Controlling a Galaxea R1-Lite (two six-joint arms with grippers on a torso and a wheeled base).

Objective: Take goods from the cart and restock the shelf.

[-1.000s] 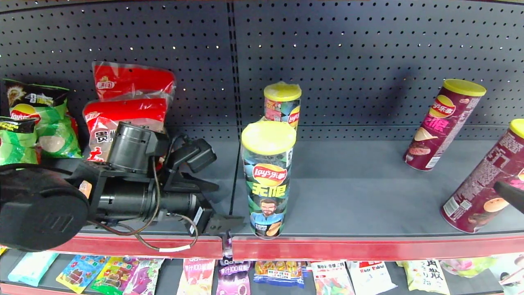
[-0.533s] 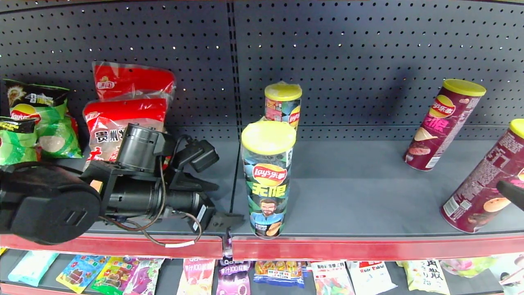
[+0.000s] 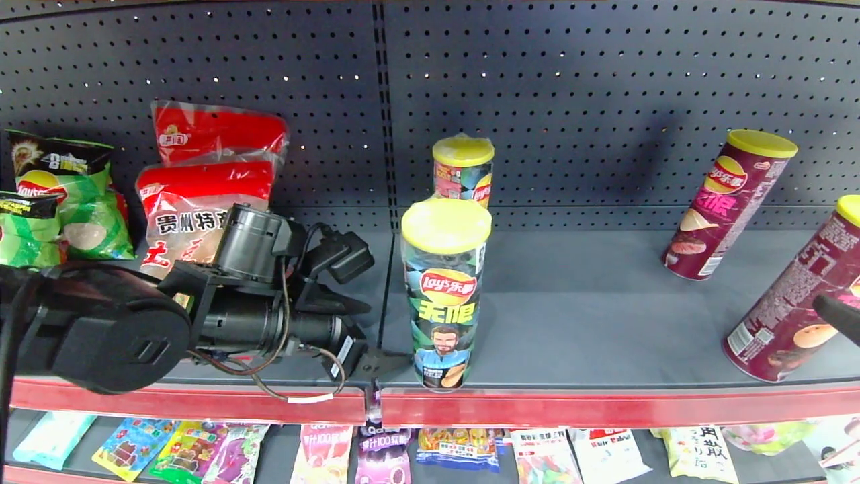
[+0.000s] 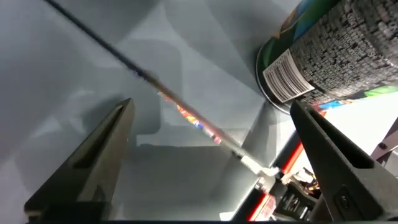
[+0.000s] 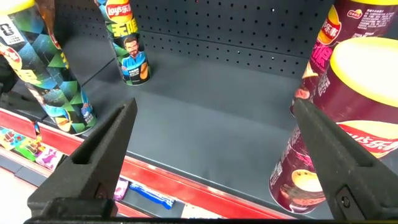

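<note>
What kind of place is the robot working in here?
Most likely a shop aisle: a pegboard-backed shelf with a red front rail, chip cans and snack bags on display, more packets on the tier below.

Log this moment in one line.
left hand: open, beside green can | right hand: open, by maroon can | both cans on shelf

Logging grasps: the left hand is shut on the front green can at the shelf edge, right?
No: the left hand is open, not shut on the front green can at the shelf edge, as the left wrist view shows.
</note>
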